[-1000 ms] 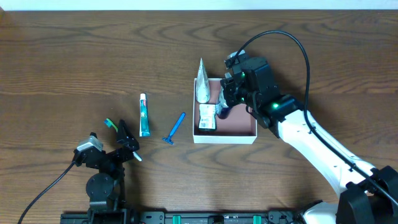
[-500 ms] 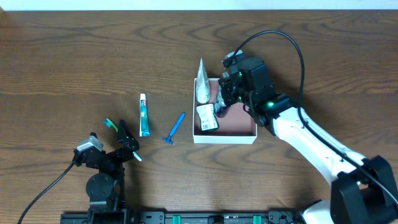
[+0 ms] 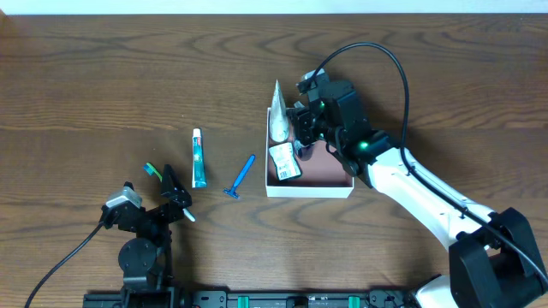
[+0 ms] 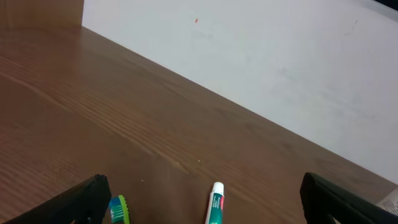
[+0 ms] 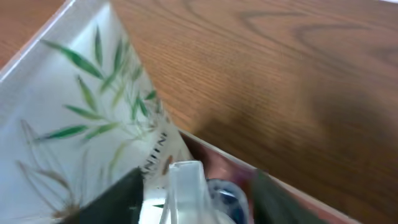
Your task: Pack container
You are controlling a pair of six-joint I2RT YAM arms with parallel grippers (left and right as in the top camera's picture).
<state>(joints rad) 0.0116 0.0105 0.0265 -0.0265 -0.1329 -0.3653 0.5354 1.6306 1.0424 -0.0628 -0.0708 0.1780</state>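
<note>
The container (image 3: 327,176) is a square white-walled box with a pinkish-brown inside, right of centre. A white tube with a leaf print (image 3: 277,115) leans over its back-left wall. A small labelled packet (image 3: 284,161) lies inside at the left. My right gripper (image 3: 304,137) hangs over the container's back-left part, open. In the right wrist view (image 5: 193,199) its fingers stand either side of a clear plastic piece (image 5: 186,186), with the leaf tube (image 5: 81,93) and the container rim (image 5: 217,151) close by. My left gripper (image 3: 171,198) rests open at the front left.
A toothpaste tube (image 3: 198,158), a blue razor (image 3: 241,176) and a green-and-blue toothbrush (image 3: 152,170) lie on the wooden table left of the container. The left wrist view shows the toothpaste (image 4: 216,205) and the toothbrush (image 4: 118,210) between its fingers (image 4: 205,199).
My right gripper has moved left across the container toward the leaf tube. The labelled packet has tilted. The left arm has not moved.
</note>
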